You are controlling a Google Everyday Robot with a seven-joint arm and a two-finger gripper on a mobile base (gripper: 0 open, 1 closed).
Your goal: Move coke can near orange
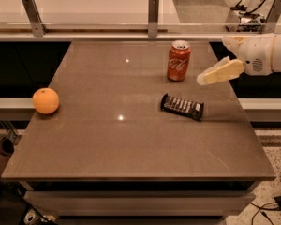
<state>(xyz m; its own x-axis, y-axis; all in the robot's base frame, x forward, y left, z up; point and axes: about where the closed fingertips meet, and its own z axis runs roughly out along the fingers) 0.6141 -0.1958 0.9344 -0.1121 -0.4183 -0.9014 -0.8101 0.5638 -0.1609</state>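
At the far right of the brown bench (pixel 131 144): my cream end effector (pixel 205 78), spread wide open, beside the upright red aluminium coke can (pixel 178 61). Round dimpled orange (pixel 46 101): left edge, well apart. Risk: a sideways approach tips the can.

Looks like a robotics lab or test area in an office building, definitely not a home. There's a plain grey table (pixel 131 149) with a rail (pixel 93 27) on metal posts (pixel 153 13) along the far edge, a speckled floor (pixel 274 146), and loose cables (pixel 278 203) near right. A robot's cream gripper (pixel 204 78) hangs over the table's right side.
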